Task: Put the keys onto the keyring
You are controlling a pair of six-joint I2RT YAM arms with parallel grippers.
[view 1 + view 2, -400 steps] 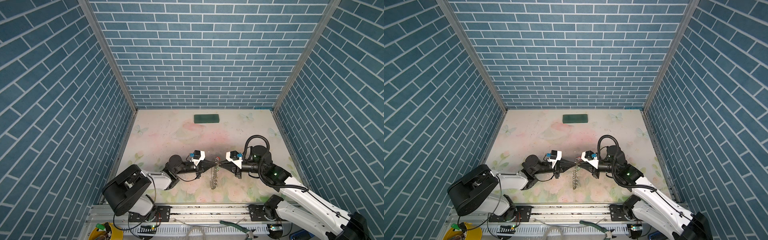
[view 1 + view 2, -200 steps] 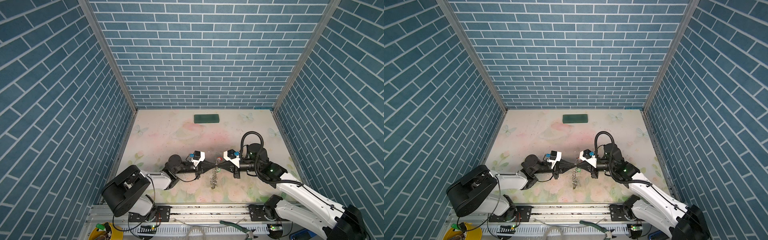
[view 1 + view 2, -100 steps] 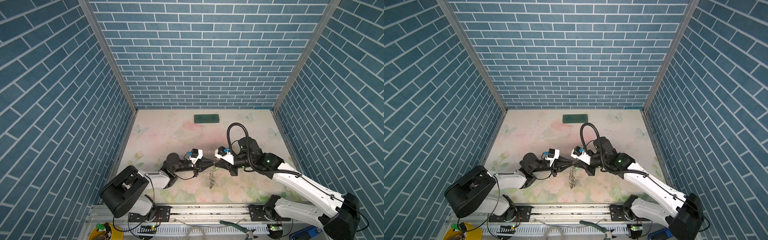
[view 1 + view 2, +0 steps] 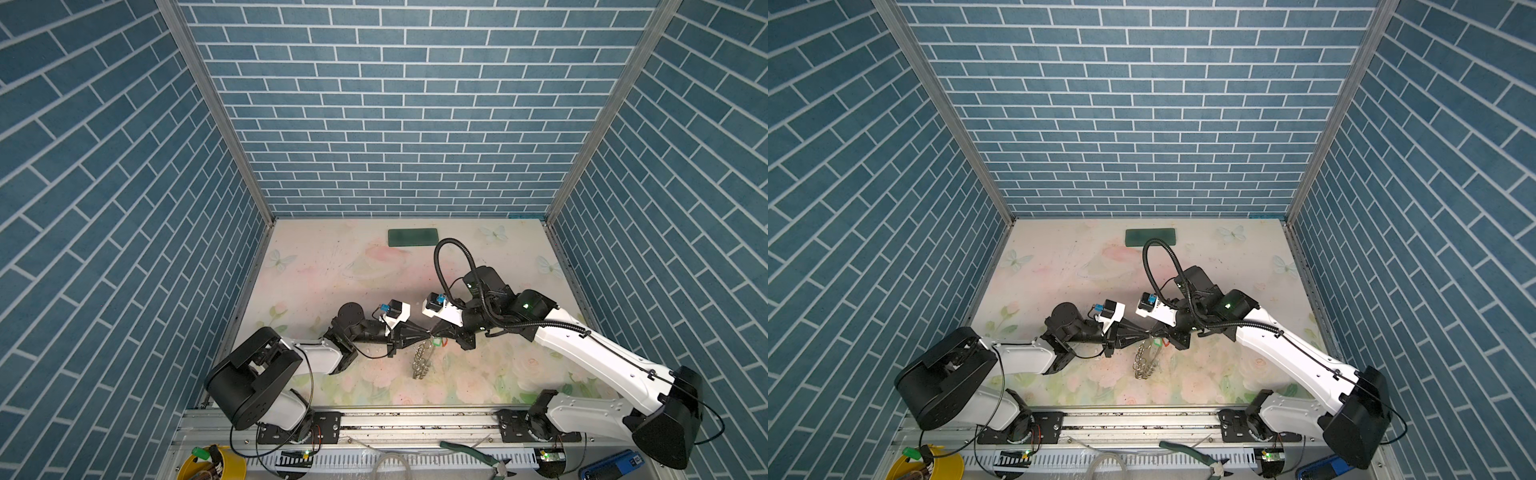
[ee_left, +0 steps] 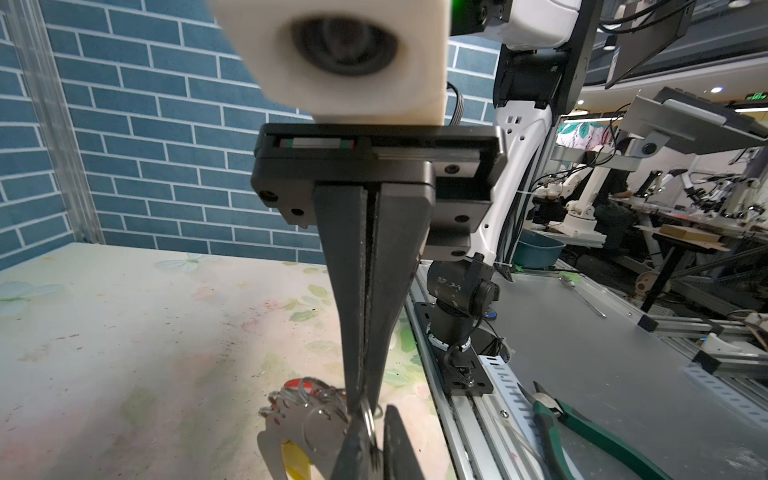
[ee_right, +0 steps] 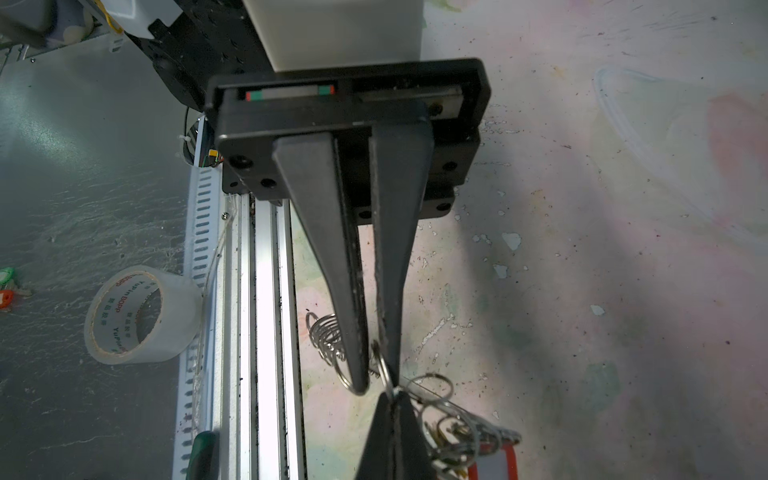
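Floral tabletop (image 4: pixel 332 266), blue brick walls (image 4: pixel 395 124) all round, and low centre in both top views my claws meet tip to tip! My left claw (image 6: pixel 374 374) pinches a split ring (image 6: pixel 385 376); my right claw (image 6: pixel 394 409) is clamped on it too. The keyring (image 4: pixel 422 361) trails just below, tagged keys (image 4: pixel 439 341) beside the tips. Ring-opening step, I reckon. Next needs a steady counter-pull.

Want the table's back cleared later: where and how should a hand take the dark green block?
Pinch the dark green block across its short width, mid-length, coming straight down from above. It lies flat on the table by the back wall, long sides running left to right, so the narrow span is probably the graspable one.
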